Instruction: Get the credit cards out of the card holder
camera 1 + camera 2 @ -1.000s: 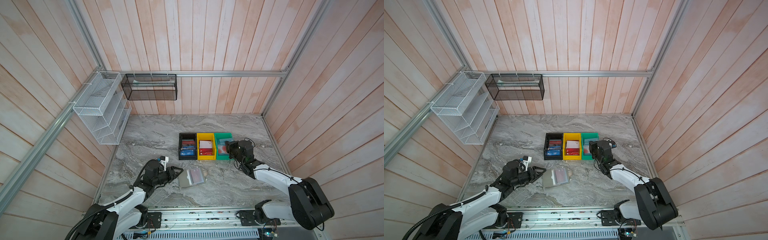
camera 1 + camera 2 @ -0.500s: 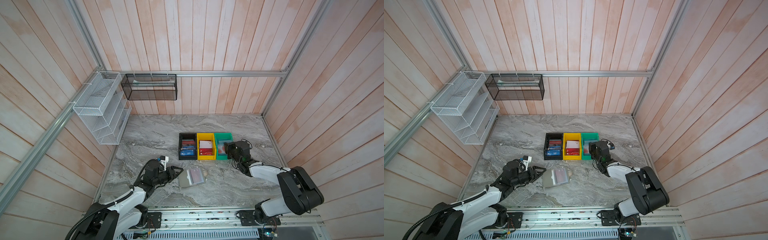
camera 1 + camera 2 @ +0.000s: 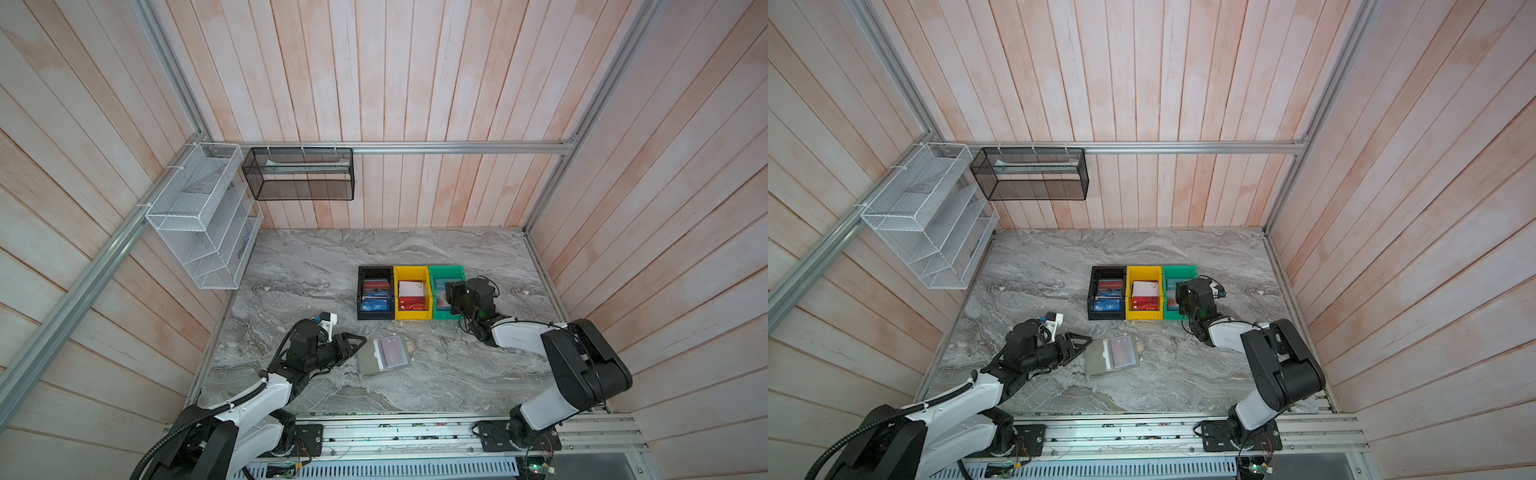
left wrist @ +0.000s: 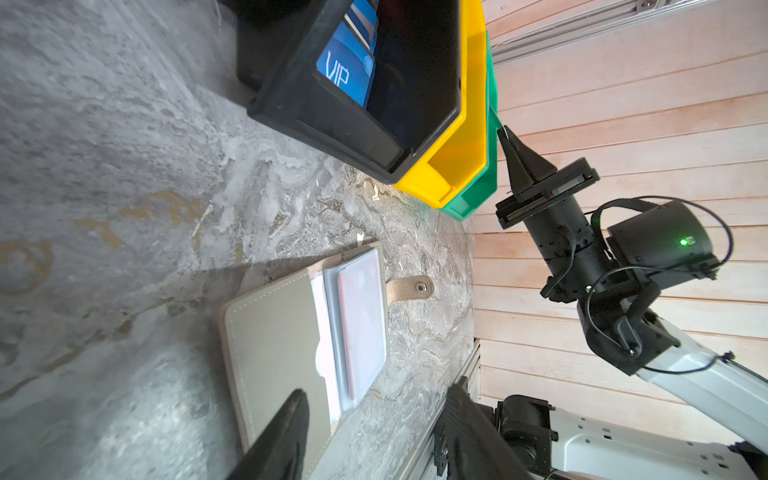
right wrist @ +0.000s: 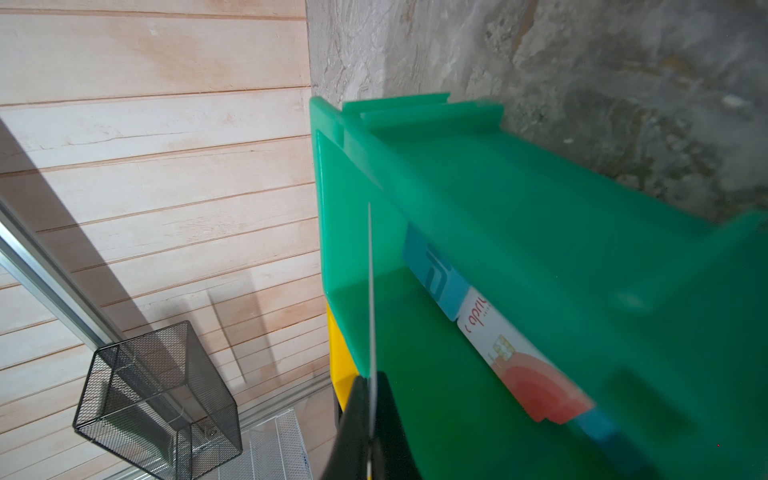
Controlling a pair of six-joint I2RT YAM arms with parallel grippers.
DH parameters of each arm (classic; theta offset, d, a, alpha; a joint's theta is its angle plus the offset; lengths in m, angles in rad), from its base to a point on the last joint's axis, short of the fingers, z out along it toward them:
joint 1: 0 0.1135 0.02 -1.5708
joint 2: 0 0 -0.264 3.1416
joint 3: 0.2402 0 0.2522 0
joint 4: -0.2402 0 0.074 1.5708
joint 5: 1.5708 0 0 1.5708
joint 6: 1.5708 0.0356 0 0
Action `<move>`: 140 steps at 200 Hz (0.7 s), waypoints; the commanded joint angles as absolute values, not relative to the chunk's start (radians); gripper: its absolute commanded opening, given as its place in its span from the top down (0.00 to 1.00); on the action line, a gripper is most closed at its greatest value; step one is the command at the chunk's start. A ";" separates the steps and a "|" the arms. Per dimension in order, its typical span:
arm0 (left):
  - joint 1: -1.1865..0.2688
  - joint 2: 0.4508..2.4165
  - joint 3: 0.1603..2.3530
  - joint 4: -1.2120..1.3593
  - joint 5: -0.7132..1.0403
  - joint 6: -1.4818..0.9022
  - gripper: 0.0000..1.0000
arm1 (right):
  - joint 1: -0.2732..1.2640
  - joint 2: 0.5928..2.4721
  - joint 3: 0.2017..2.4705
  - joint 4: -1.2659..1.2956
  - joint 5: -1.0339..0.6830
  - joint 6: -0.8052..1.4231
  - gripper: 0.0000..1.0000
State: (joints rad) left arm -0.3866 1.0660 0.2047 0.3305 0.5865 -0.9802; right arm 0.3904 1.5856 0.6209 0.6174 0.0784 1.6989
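right pincer (image 5: 369, 388) is pressed together on a thin credit card (image 5: 370, 291), seen edge-on, above the green bin (image 5: 540, 187) that ends the bin row toward the bench's (image 3: 478, 374) right edge. a teal card (image 5: 436, 274) and a whitish card (image 5: 498, 345) lie inside against its wall. the step looks like the drop: get the card's lower edge below the rim before parting the jaws, or it may catch and tip out. left pincer (image 4: 376, 392) stands spread at the card holder (image 4: 274, 332) near the middle of the front edge, one finger over its cover, contact unclear. a reddish card (image 4: 361, 324) sits in its pocket.
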 commanded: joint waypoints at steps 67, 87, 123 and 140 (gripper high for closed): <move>-0.388 1.071 0.193 0.354 0.569 -0.978 0.44 | 0.374 1.681 0.696 0.656 0.081 1.696 1.00; -0.388 1.068 0.192 0.353 0.568 -0.980 0.44 | 0.373 1.702 0.698 0.682 0.066 1.697 1.00; -0.388 1.063 0.187 0.351 0.565 -0.982 0.44 | 0.368 1.726 0.716 0.679 0.055 1.700 1.00; -0.388 1.062 0.186 0.350 0.565 -0.982 0.44 | 0.364 1.735 0.722 0.688 0.045 1.705 1.00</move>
